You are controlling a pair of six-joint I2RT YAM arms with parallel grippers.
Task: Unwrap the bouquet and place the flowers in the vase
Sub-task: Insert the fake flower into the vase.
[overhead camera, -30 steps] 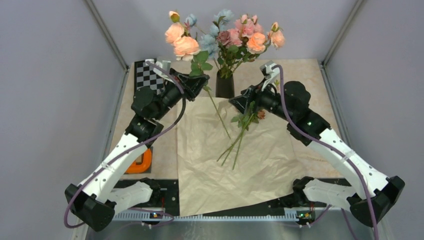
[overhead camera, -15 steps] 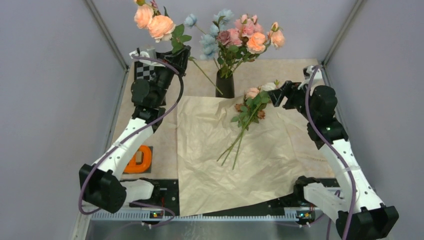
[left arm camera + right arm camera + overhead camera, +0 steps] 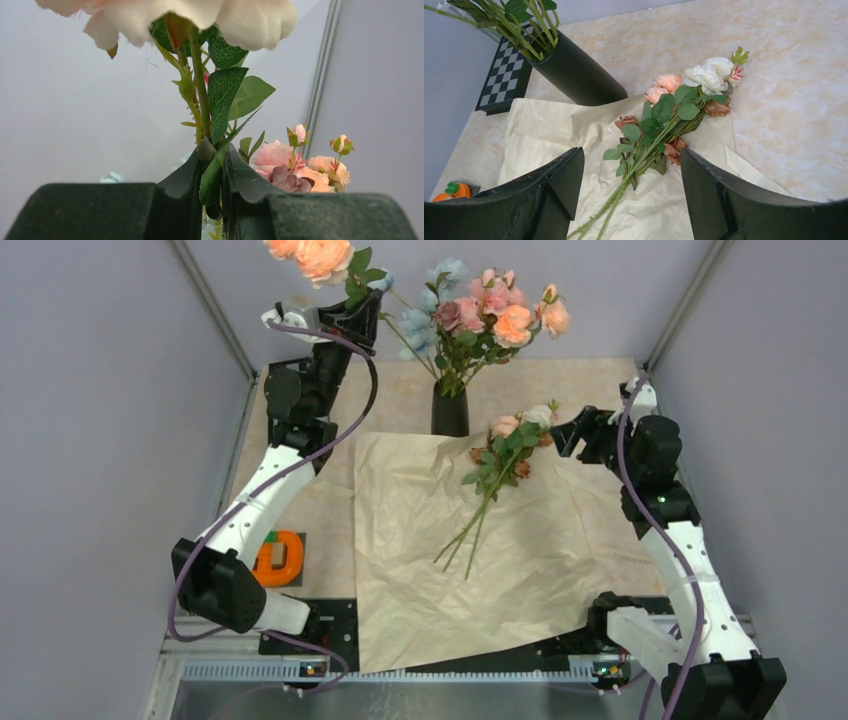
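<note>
left arm up, left tool (image 3: 214,167) clamped on rose stem (image 3: 200,92) | right tool (image 3: 630,159) apart, aimed at flowers (image 3: 665,116)

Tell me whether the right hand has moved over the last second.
Yes. The right hand has pulled back rightward, farther from the black vase, which stands where it was.

Flowers (image 3: 497,462) lie flat, stems nearward (blk vase (image 3: 449,415) upright just behind).

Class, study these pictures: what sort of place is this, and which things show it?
Probably a robotics lab test cell: plain grey walls enclose the table, two robot arms stand at its near edge, and a folded chessboard box lies near the vase.
</note>
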